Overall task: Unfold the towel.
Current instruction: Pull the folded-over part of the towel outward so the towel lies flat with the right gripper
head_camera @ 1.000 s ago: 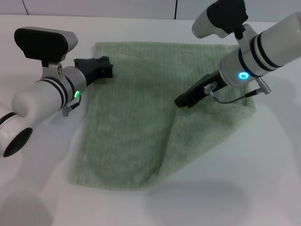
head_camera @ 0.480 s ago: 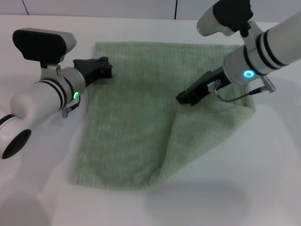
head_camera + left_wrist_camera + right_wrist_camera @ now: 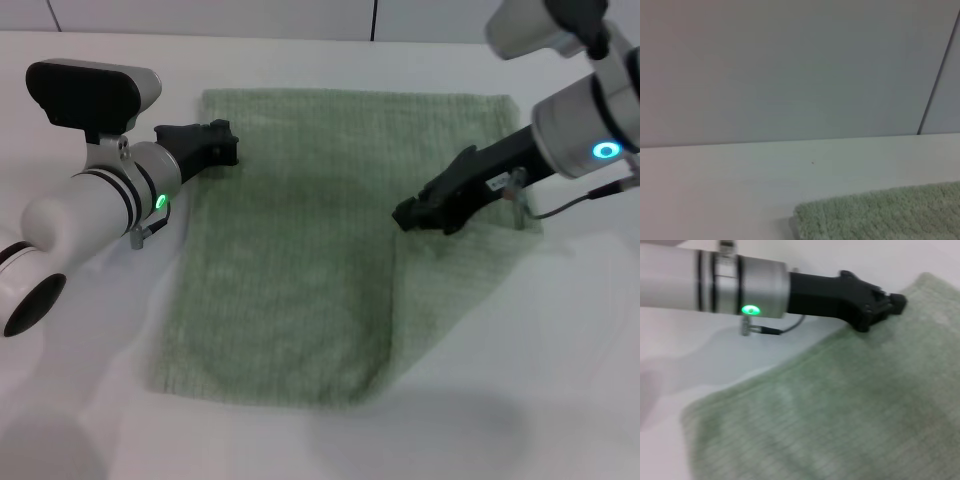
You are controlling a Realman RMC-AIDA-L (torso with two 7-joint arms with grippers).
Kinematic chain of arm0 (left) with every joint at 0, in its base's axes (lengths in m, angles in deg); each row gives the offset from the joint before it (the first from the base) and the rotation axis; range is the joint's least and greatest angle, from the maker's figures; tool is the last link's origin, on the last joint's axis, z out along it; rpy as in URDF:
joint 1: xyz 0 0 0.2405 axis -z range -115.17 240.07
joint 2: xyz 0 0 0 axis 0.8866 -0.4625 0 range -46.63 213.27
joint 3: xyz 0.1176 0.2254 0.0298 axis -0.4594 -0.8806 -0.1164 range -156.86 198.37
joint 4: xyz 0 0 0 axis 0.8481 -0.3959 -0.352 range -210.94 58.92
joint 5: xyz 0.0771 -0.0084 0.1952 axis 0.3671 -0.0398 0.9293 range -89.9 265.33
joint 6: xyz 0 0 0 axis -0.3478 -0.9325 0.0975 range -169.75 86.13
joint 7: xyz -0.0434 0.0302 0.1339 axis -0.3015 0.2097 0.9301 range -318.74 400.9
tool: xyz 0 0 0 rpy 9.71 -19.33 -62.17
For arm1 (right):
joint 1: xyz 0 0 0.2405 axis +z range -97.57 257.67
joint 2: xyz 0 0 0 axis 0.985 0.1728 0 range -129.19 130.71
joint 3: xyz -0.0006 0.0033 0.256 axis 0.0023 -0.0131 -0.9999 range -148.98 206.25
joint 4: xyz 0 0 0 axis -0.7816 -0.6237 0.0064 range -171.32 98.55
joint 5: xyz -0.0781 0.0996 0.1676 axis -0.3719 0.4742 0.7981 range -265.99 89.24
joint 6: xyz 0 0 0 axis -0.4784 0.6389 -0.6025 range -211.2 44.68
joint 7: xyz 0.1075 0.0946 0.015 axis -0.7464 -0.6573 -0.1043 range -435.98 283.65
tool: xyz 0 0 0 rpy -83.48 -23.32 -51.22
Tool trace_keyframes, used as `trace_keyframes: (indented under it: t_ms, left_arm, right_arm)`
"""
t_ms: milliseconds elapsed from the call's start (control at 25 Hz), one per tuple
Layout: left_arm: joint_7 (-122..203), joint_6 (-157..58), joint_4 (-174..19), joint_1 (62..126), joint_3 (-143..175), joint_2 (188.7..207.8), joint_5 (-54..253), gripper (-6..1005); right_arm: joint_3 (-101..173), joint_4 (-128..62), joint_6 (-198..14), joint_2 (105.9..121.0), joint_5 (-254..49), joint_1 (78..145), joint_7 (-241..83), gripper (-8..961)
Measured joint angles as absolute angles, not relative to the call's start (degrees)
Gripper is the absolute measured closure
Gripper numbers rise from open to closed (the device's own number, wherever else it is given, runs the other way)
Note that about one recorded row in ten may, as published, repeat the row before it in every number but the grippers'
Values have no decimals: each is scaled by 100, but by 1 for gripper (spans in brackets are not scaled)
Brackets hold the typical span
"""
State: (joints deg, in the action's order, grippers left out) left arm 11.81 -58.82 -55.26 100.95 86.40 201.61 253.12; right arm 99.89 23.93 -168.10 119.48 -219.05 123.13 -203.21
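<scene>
The towel (image 3: pixel 300 240) lies on the white bench (image 3: pixel 560 380), spread over most of the middle of the head view. Its far edge runs straight across near the back of the bench and its left side lies flat. A flap on its right side is folded over the rest, and the flap's edge shows as a crease running from under the right claw down to the near edge of the cloth.

The right claw (image 3: pixel 425 212) reaches in from the right, low over the towel, with its dark tip at the top of that crease. Its fingers are pinched on the fabric and hold it a little way up off the bench. A blue ring light glows on that arm's wrist, and a thin cable loops beneath it.

The left claw (image 3: pixel 218 143) is at the towel's far left corner, its dark tip pointing at the left edge of the cloth. In the right wrist view the same claw (image 3: pixel 879 310) sits at the corner of the towel (image 3: pixel 840 410), with a green light on the arm behind it. Its fingers are shut.

The left wrist view shows only a corner of the towel (image 3: pixel 880 215) on the bench (image 3: pixel 715 190), with a pale wall (image 3: pixel 790 65) behind
</scene>
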Motion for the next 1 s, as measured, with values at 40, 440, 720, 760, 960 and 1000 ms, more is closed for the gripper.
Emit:
trace_keyframes:
  t_ms: [40, 440, 720, 760, 960, 1000]
  left_arm:
    - [1181, -5879, -5526, 10095, 8640, 20161, 25312, 1001]
    - [1182, -5866, -5510, 10082, 8648, 20156, 25312, 1000]
    - [1181, -5871, -5509, 10078, 8665, 20153, 25312, 1000]
    - [1181, -5871, -5504, 10076, 8666, 20153, 25312, 1000]
    - [1181, -5867, -5410, 10029, 8669, 20150, 25312, 1001]
    - [1181, -5867, -5390, 10010, 8674, 20145, 25312, 1001]
  right_arm:
    - [9989, 2393, -16810, 11948, -21905, 12313, -20321, 926]
    - [9576, 2984, -18252, 11950, -21986, 12124, -20402, 927]
    - [9569, 3324, -18863, 11965, -22219, 12006, -20442, 927]
    - [9576, 3333, -18927, 11966, -22286, 12010, -20454, 927]
    - [9739, 3342, -19009, 11971, -22625, 12023, -20512, 928]
    - [9864, 3346, -18975, 11976, -22672, 12018, -20496, 926]
